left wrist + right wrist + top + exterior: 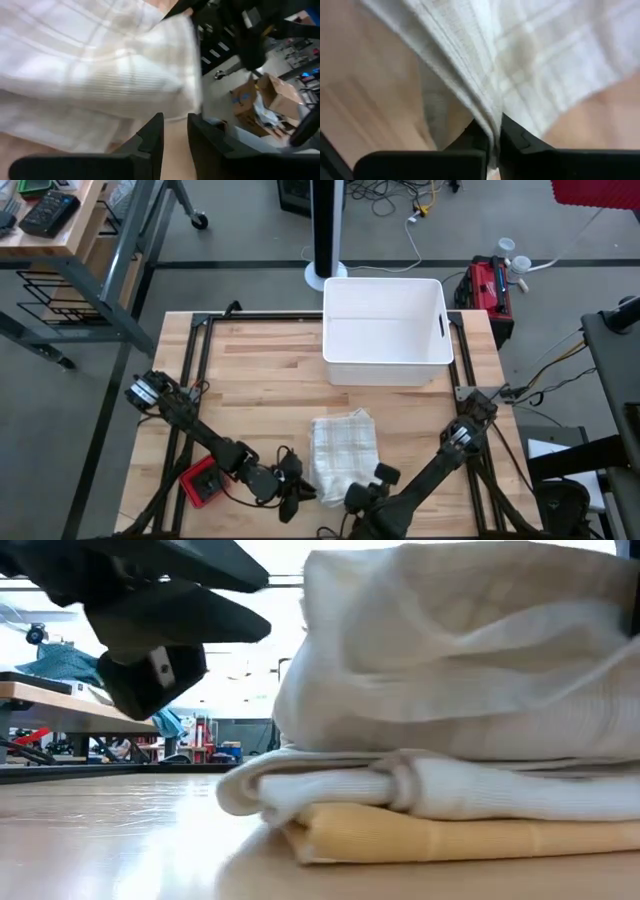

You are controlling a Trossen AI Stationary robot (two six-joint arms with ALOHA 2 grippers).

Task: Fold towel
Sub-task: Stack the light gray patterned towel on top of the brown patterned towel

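The white towel with faint beige checks (342,448) lies folded in several layers on the wooden table, near its front edge. In the low view the towel (450,790) rests as a flat stack, with its top layer bulging up. My right gripper (372,480) is shut on the towel's near right part. My left gripper (293,485) hovers just left of the towel's near left corner. Its fingers (176,137) are a narrow gap apart with only table between them, and the towel (100,75) lies just ahead of them. My right gripper pinches a raised ridge of the towel (487,112) between its two fingers (476,134), and the cloth runs away from the fingertips in a fold. It comes in from the table's near right side. The rest of the towel lies on the table.
A white plastic bin (385,330) stands at the far middle of the table, behind the towel. A small red object (205,480) lies by the left arm near the front left. Bare wood lies between the towel and the bin.
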